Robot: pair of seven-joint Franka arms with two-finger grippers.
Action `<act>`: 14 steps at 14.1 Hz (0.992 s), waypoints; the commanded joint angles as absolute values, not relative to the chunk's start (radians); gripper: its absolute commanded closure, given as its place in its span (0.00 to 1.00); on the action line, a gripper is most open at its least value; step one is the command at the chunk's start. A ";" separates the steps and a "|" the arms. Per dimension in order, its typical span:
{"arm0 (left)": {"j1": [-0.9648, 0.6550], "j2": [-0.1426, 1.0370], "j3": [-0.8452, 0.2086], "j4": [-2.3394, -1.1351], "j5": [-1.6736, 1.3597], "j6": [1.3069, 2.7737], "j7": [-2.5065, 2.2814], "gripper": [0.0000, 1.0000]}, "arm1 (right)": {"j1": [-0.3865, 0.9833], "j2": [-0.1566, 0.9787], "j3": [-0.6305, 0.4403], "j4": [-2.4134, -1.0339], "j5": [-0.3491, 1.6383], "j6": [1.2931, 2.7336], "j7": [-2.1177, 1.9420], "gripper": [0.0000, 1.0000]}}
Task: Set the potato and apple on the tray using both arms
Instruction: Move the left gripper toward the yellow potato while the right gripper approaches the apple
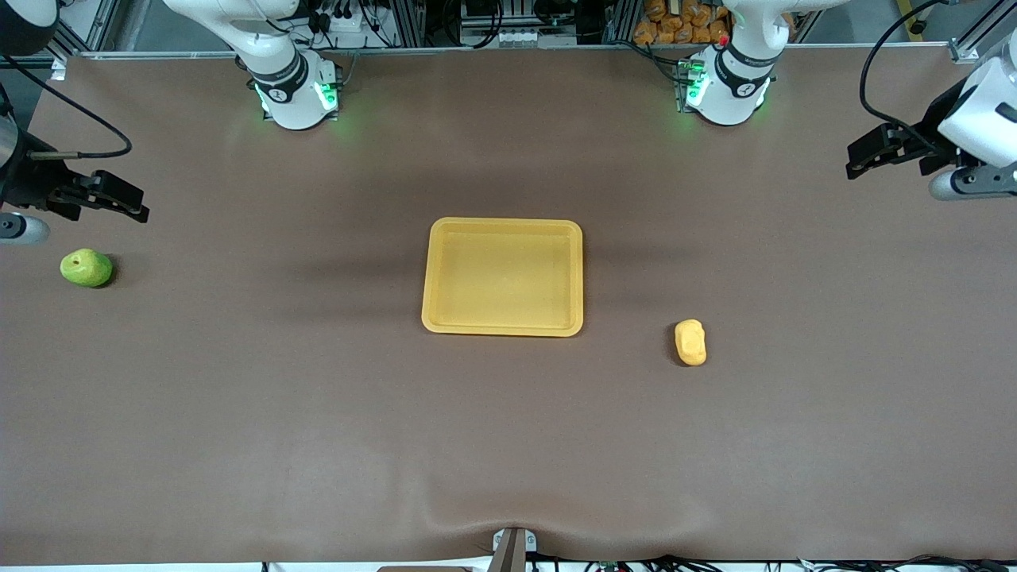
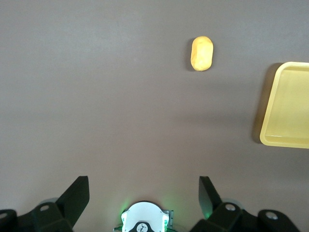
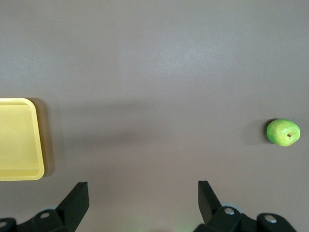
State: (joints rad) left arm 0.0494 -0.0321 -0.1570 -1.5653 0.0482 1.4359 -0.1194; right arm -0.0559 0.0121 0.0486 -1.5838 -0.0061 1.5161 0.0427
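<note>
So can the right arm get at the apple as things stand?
Probably yes: the apple lies alone on bare table at the right arm's end, the open right gripper hovers close by, and nothing lies between them.

A flat rectangular yellow-orange plastic tray (image 1: 435,274) sits mid-worktop (image 1: 318,413). A small round green apple (image 1: 86,268) lies at the right arm's end, an oblong yellow-orange potato (image 1: 690,342) toward the left arm's. Right gripper (image 1: 119,199) and left gripper (image 1: 870,155) hover over the worktop's ends.

A brown-covered bench (image 1: 238,397) is seen; orange packets (image 1: 675,24), possibly snack bags, are stacked past its robot-base edge.
</note>
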 commanded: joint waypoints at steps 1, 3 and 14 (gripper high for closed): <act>0.048 0.008 -0.158 -1.555 0.031 1.469 -0.123 0.00 | -0.075 0.035 0.054 -1.566 -0.020 1.516 0.038 0.00; 0.040 0.029 -0.163 -1.580 0.031 1.515 -0.123 0.00 | -0.081 0.052 0.054 -1.566 -0.020 1.519 0.038 0.00; 0.037 0.104 -0.202 -1.870 0.046 2.026 -0.126 0.00 | -0.236 0.201 0.052 -1.568 -0.034 1.537 0.037 0.00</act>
State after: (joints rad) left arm 0.0373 0.0792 -0.1992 -1.8543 0.0467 1.9635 -0.1194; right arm -0.1915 0.1648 0.0400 -1.5843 -0.0216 1.5399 0.0398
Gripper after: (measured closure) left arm 0.000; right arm 0.000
